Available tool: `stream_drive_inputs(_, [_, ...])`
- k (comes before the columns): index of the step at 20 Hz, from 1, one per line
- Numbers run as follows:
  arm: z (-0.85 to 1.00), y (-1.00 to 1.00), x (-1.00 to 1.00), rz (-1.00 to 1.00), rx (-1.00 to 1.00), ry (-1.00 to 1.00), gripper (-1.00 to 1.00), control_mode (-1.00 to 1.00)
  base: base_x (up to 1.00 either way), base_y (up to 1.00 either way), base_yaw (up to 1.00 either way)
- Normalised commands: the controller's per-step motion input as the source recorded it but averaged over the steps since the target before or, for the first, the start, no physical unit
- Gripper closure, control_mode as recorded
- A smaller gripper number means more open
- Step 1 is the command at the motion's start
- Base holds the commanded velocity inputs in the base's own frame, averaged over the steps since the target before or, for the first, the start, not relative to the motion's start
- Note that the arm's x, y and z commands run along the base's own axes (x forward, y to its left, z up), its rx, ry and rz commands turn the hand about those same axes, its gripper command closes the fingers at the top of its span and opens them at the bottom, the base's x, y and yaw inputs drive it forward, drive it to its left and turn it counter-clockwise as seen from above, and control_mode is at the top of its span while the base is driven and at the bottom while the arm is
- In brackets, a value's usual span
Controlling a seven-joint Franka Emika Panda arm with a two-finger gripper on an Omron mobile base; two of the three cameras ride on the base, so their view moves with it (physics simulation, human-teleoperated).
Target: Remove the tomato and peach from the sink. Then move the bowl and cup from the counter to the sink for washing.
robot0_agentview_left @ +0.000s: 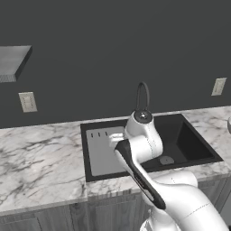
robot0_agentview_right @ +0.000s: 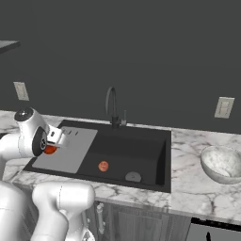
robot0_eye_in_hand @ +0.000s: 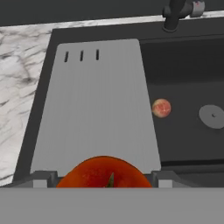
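My gripper (robot0_eye_in_hand: 104,180) is shut on the deep red tomato (robot0_eye_in_hand: 104,173), whose top bulges up between the two fingertips (robot0_eye_in_hand: 43,178). In the right base view the tomato (robot0_agentview_right: 49,149) hangs at the hand, above the front left part of the sink's grey panel (robot0_agentview_right: 66,149). The pale pinkish peach (robot0_eye_in_hand: 161,108) (robot0_agentview_right: 103,165) lies on the floor of the black sink (robot0_agentview_right: 141,146), left of the round drain (robot0_eye_in_hand: 212,116). A speckled whitish bowl (robot0_agentview_right: 221,163) stands on the marble counter (robot0_agentview_right: 188,188) right of the sink. The cup is out of view.
A black gooseneck faucet (robot0_agentview_right: 112,106) rises behind the basin. Marble counter (robot0_agentview_left: 40,153) stretches wide to the left of the sink (robot0_agentview_left: 189,140). Wall outlets (robot0_agentview_left: 27,101) (robot0_agentview_right: 224,107) sit on the dark back wall. My own arm (robot0_agentview_left: 140,171) crosses over the sink's front edge.
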Motion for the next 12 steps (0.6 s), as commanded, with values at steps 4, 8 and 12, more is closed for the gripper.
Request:
stream_drive_inputs(4, [0.00, 0.40, 0.02, 0.07, 0.02, 0.00, 1.00, -1.00, 0.00, 0.00, 0.00])
stream_drive_inputs(8, [0.00, 0.40, 0.01, 0.07, 0.00, 0.00, 1.00, -1.00, 0.00, 0.00, 0.00])
stream_drive_inputs(12, [0.00, 0.39, 0.00, 0.07, 0.00, 0.00, 1.00, -1.00, 0.00, 0.00, 0.00])
